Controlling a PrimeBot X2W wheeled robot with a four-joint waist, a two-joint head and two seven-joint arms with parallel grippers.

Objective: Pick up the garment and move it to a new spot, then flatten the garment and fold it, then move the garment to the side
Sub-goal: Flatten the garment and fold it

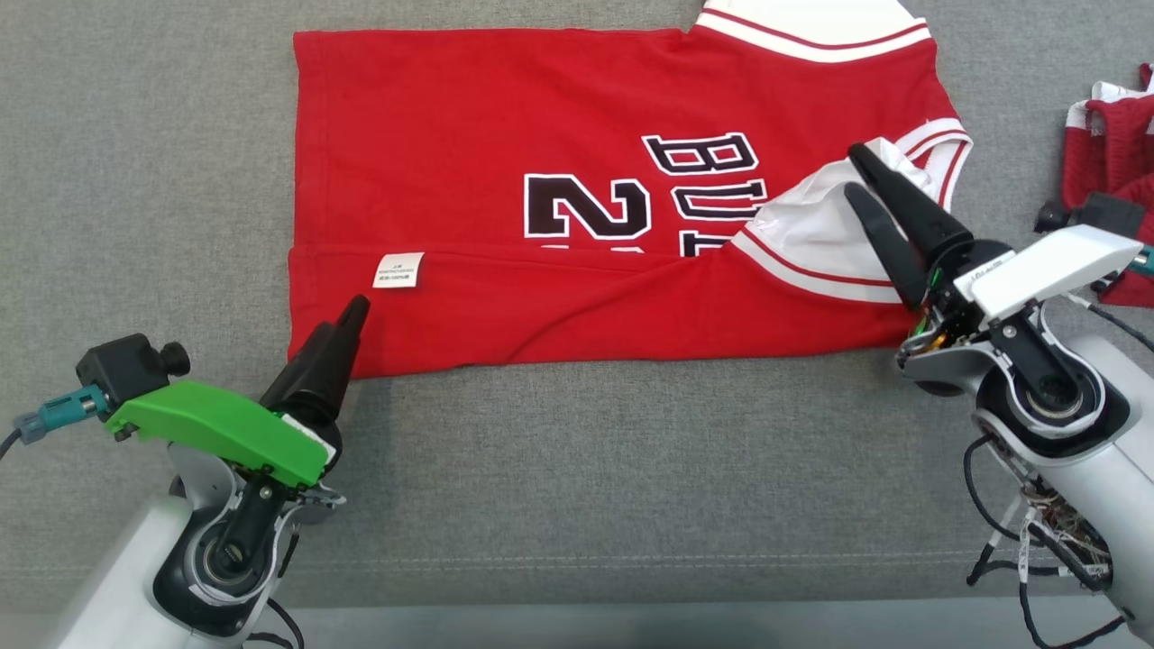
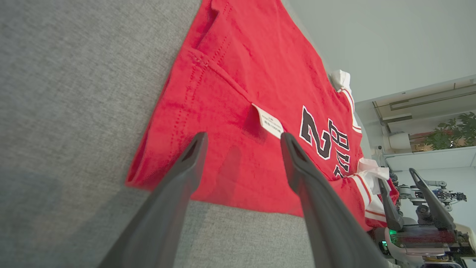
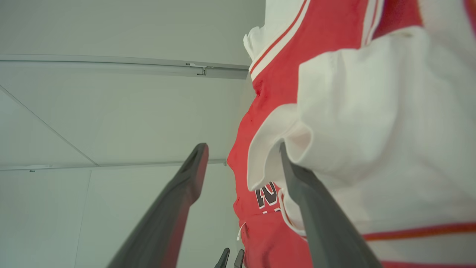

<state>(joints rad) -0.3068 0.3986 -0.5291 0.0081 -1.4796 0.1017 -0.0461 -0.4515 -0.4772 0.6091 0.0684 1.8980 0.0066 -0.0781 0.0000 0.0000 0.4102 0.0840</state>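
Garment is soft, light, limp: grasp hem corner and sleeve. Left tool and right tool stand apart, unclamped.

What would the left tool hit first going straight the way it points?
Most likely the red jersey: the open left tool points at its folded near strip, just short of the white label. Height above the cloth is unclear.

garment on surface | left tool at near-left corner | right tool at sleeve
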